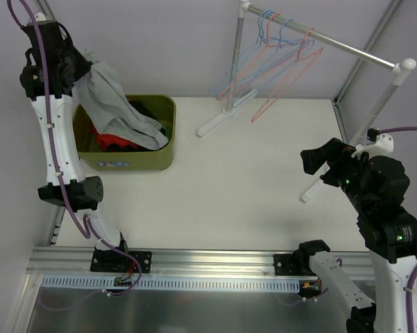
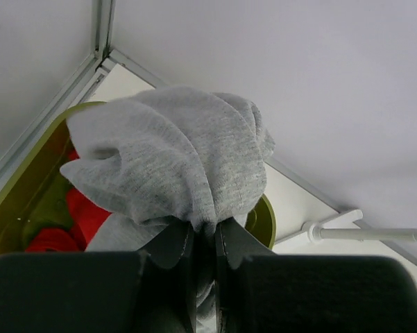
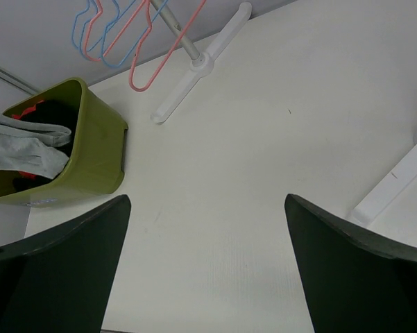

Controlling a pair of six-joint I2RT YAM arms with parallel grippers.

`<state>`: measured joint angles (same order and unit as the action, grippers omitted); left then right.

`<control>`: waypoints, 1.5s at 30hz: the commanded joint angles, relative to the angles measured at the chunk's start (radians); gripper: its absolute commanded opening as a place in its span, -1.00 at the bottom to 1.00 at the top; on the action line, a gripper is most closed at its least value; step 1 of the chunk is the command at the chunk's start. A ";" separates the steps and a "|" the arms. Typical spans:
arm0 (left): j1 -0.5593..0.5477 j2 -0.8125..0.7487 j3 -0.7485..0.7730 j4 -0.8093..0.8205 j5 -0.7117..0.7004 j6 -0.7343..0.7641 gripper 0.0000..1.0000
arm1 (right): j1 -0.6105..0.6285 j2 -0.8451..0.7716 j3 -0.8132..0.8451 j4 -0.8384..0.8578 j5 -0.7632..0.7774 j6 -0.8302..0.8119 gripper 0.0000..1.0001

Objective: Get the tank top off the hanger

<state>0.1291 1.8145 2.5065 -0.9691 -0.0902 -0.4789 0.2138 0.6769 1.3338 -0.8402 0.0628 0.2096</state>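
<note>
My left gripper [image 1: 80,69] is raised high at the far left and shut on a grey tank top [image 1: 114,104]. The cloth hangs from the jaws down into the olive-green bin [image 1: 163,161]. In the left wrist view the grey tank top [image 2: 173,159] bunches out from my closed left gripper [image 2: 205,232]. My right gripper [image 1: 311,161] is open and empty above the table at the right; in the right wrist view the right gripper [image 3: 208,201] shows only bare table between its fingers. Several empty red and blue hangers [image 1: 281,52] hang on the rack rail.
The bin holds red [image 1: 114,141] and black clothes [image 1: 147,111]. A white clothes rack [image 1: 333,41] stands at the back right, one foot [image 1: 225,112] near the bin, the other leg [image 1: 375,114] close to my right arm. The bin also shows in the right wrist view [image 3: 90,159].
</note>
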 commanded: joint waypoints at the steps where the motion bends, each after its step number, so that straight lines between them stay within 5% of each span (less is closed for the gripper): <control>1: 0.024 0.019 -0.003 0.063 0.015 -0.043 -1.00 | -0.004 0.000 0.005 0.049 -0.003 -0.004 0.99; 7: -0.008 0.129 -0.015 0.092 0.240 -0.012 -1.00 | -0.004 0.052 0.031 0.052 -0.035 -0.003 0.99; 12: -0.161 0.117 -0.095 0.102 0.192 0.088 -1.00 | -0.004 0.082 0.044 0.065 -0.043 -0.009 0.99; 20: -0.299 -0.023 -0.653 0.240 0.098 0.017 -1.00 | -0.002 0.063 -0.005 0.093 -0.032 -0.009 0.99; 25: -0.296 0.014 -0.802 0.242 -0.018 0.002 -1.00 | -0.004 0.044 -0.036 0.095 -0.021 -0.018 0.99; 33: -0.252 0.192 -0.862 0.240 0.003 0.011 -1.00 | -0.004 0.039 -0.064 0.107 -0.041 -0.018 0.99; 39: -0.247 0.072 -0.820 0.237 0.018 0.029 -0.98 | -0.004 0.035 -0.059 0.107 -0.043 -0.041 0.99; 42: -0.235 0.007 -0.753 0.188 0.020 0.046 -0.39 | -0.004 0.049 -0.048 0.107 -0.052 -0.050 0.99; 45: -0.233 -0.076 -0.698 0.161 0.007 0.060 -0.14 | -0.002 0.059 -0.042 0.107 -0.098 -0.062 0.99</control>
<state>-0.1219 1.8866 1.7267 -0.7536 -0.0555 -0.4507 0.2138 0.7258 1.2671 -0.7811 0.0113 0.1780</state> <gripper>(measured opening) 0.410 0.993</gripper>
